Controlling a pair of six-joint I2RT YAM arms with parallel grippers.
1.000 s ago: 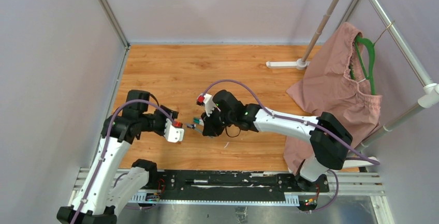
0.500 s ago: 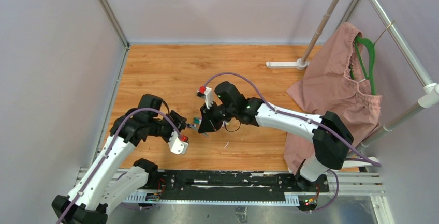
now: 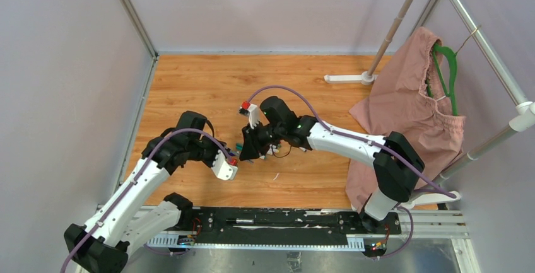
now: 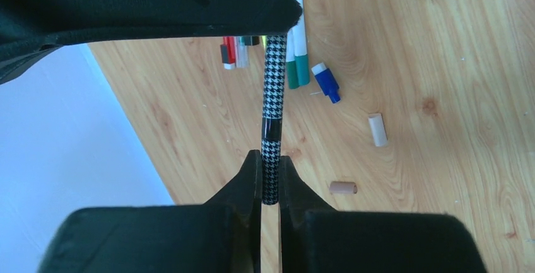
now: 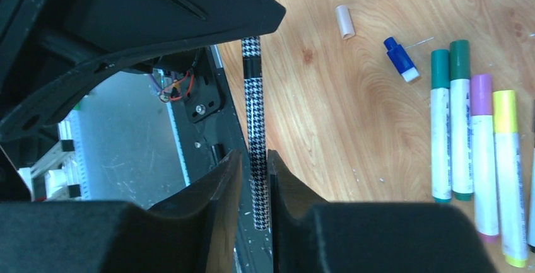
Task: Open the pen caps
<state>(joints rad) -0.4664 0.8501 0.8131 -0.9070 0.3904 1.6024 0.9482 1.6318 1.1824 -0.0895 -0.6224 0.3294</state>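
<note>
Step in hand: uncapping the houndstooth pen point(image 4: 273, 90), held off the bench point(image 3: 189, 84) near its centre and strung between both hands. Left hand point(image 4: 269, 167) is clamped on one end and right hand point(image 5: 254, 162) is slightly open around the other. In the top view the left sits at 9 o'clock of the right. Black band point(image 4: 272, 129) sits just past the left fingertips, so the short piece in the left hand is probably the cap and the right is around the barrel. That's a judgement, as the seam itself isn't clear. Loose on the bench around 3 o'clock of the pen in the left wrist view, all apart: blue cap point(image 4: 327, 82), white cap point(image 4: 377, 129), tan cap point(image 4: 343, 188). Row of markers point(image 5: 460, 128) lies at 3 o'clock of the pen in the right wrist view, and their coloured ends look still on. Next move: straight pull apart along the pen axis with the right hand, once closed, as anchor. Sideways load risks slip or flex. Then drop the cap by the others.
</note>
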